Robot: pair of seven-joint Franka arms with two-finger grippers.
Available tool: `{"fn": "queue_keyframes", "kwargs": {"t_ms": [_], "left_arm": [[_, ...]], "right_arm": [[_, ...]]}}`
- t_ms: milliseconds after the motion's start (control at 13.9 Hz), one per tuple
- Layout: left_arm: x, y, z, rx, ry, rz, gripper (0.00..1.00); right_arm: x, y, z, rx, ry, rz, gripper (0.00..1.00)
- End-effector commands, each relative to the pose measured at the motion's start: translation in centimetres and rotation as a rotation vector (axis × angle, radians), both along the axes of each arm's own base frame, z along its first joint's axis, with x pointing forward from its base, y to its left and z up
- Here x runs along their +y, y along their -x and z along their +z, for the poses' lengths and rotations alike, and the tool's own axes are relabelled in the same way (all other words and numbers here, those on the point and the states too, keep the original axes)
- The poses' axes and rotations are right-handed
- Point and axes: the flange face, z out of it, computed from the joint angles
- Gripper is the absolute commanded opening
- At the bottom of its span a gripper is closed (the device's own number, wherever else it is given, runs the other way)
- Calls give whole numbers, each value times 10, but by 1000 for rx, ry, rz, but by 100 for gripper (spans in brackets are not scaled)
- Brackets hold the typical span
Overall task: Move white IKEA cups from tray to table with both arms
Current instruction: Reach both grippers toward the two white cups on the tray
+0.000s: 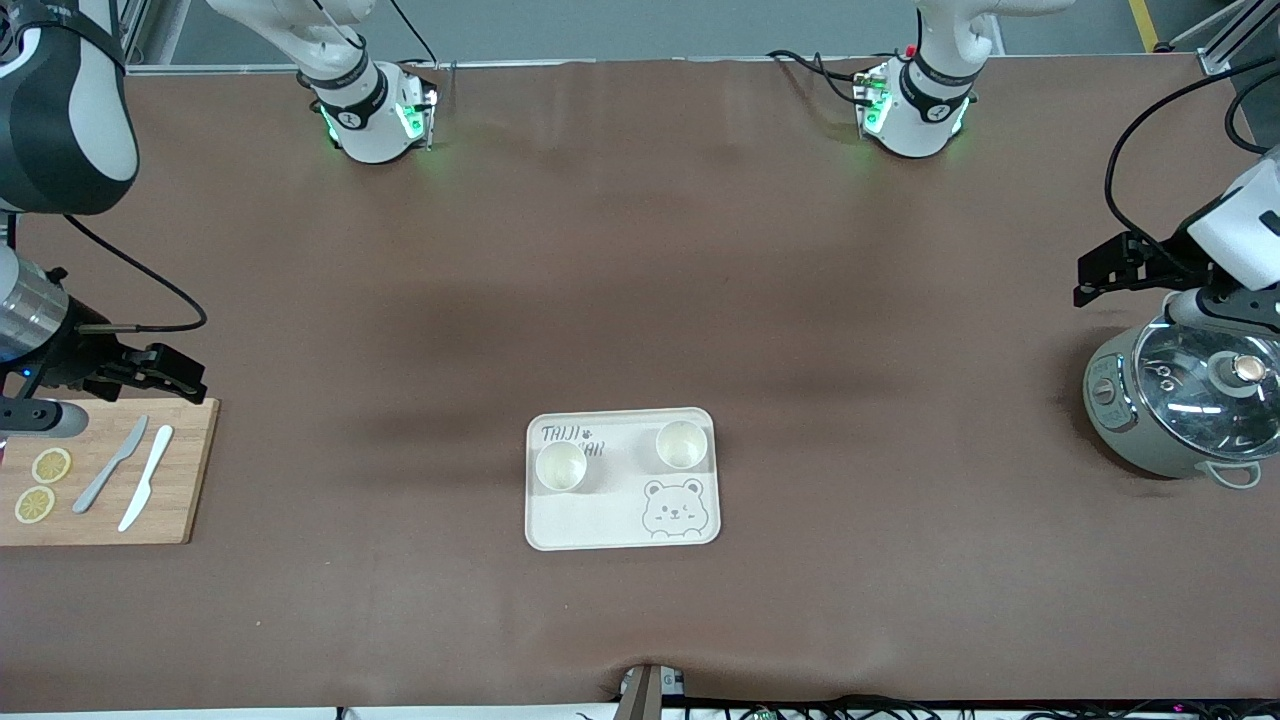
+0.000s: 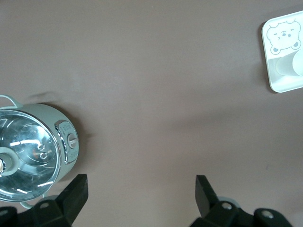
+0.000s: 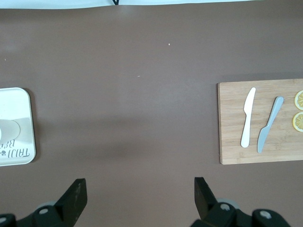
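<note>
Two white cups stand upright on the cream bear-print tray (image 1: 600, 520) in the middle of the table. One cup (image 1: 560, 466) is toward the right arm's end. The other cup (image 1: 682, 445) is toward the left arm's end and slightly farther from the front camera. My left gripper (image 1: 1082, 280) is open and empty, in the air beside the cooker, apart from the tray. In the left wrist view it (image 2: 141, 194) is over bare cloth. My right gripper (image 1: 198, 382) is open and empty over the cutting board's edge. In the right wrist view it (image 3: 139, 196) is over bare cloth.
A grey-green cooker with a glass lid (image 1: 1180, 400) stands at the left arm's end. A wooden cutting board (image 1: 110, 500) with two knives and two lemon slices lies at the right arm's end. Brown cloth covers the table.
</note>
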Motion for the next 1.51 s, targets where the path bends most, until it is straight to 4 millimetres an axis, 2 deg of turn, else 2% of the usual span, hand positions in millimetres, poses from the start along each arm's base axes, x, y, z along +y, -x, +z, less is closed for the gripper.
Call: {"fn": "queue_keyframes", "kwargs": {"t_ms": [0, 215, 358, 430, 573, 645, 717, 860, 932, 1004, 1147, 1290, 1434], "left_arm": [[-5, 2, 6, -8, -24, 2, 100], [-14, 3, 13, -21, -13, -9, 100], [-23, -2, -2, -2, 70, 11, 100], [-21, -1, -7, 14, 90, 66, 100], [-29, -4, -2, 3, 92, 75, 100], [-36, -22, -12, 5, 92, 72, 100], [-53, -43, -11, -4, 90, 82, 100], [-105, -80, -47, 29, 79, 148, 100], [-131, -92, -66, 35, 60, 155, 100], [-150, -101, -85, 35, 45, 163, 100], [-187, -112, -120, -2, 39, 184, 100], [-233, -115, -175, 4, 21, 194, 100], [-278, -109, -203, -35, 14, 213, 100]], "right_arm": [[2, -1, 1, -7, -10, -2, 100], [2, -1, 1, -7, -10, -2, 100], [2, -1, 0, -6, -10, -2, 100], [2, -1, 0, -10, -10, -1, 100], [2, -2, 0, -12, -10, -3, 100], [5, -2, 1, -13, -8, 2, 100], [7, -2, 2, -16, -7, 5, 100], [11, -6, -3, -24, -14, 5, 100], [14, -8, -4, -33, -18, -8, 100], [21, -11, -12, -28, -23, -24, 100], [36, -17, -23, -28, -34, -75, 100], [61, -22, -36, -33, -45, -119, 100], [88, -27, -48, -44, -64, -174, 100]]}}
